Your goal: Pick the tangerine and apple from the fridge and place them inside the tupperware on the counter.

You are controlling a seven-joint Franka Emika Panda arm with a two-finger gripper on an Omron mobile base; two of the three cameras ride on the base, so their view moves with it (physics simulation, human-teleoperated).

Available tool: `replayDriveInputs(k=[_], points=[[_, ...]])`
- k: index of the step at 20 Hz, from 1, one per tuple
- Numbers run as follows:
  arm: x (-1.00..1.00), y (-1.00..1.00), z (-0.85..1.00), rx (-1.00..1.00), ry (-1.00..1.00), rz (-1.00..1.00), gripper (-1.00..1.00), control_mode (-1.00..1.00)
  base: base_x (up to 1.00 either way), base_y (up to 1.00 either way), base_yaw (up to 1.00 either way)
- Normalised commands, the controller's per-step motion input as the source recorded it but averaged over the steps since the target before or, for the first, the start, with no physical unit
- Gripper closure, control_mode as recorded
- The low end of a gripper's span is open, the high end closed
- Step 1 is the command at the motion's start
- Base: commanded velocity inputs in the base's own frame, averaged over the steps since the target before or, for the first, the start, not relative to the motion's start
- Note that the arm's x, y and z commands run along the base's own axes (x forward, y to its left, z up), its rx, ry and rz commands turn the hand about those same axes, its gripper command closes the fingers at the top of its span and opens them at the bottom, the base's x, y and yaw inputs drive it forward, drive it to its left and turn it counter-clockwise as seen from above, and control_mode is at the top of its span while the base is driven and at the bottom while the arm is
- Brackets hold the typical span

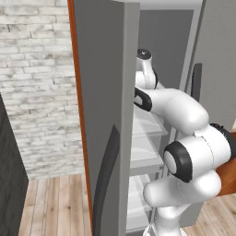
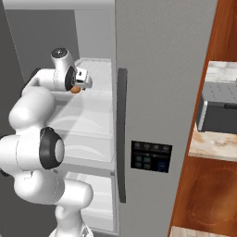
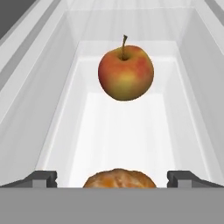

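Note:
My gripper (image 3: 113,179) is inside the open fridge (image 2: 162,92), over a white shelf (image 3: 122,131). Its jaws stand wide open, with the fingertips (image 3: 41,177) far apart. The tangerine (image 3: 118,178) lies low between them, close to the hand, and neither finger touches it. Farther along the same shelf sits the apple (image 3: 126,72), red with a yellowish patch and its stem up. From the right base view, the gripper (image 2: 83,79) hangs just above the tangerine (image 2: 75,90). The tupperware is out of view.
The fridge's left door (image 1: 106,101) stands open beside the arm, and the right door with its dark handle (image 2: 121,134) is closed. The shelf walls close in on both sides. A toaster oven (image 2: 217,109) sits on the counter (image 2: 210,144) to the right.

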Motion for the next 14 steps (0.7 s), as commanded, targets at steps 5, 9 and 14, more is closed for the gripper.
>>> replayDriveInputs(k=[5, 9, 14], points=[[-0.11, 0.0, -0.06, 0.0, 0.0, 0.0, -1.0, -1.0, 0.0, 0.0, 0.0], [-0.17, 0.0, -0.13, 0.0, 0.01, 0.0, -1.0, -1.0, 0.0, 0.0, 0.0], [-0.06, 0.0, -0.17, 0.0, 0.04, 0.0, 1.0, -1.0, 0.0, 0.0, 0.0]])
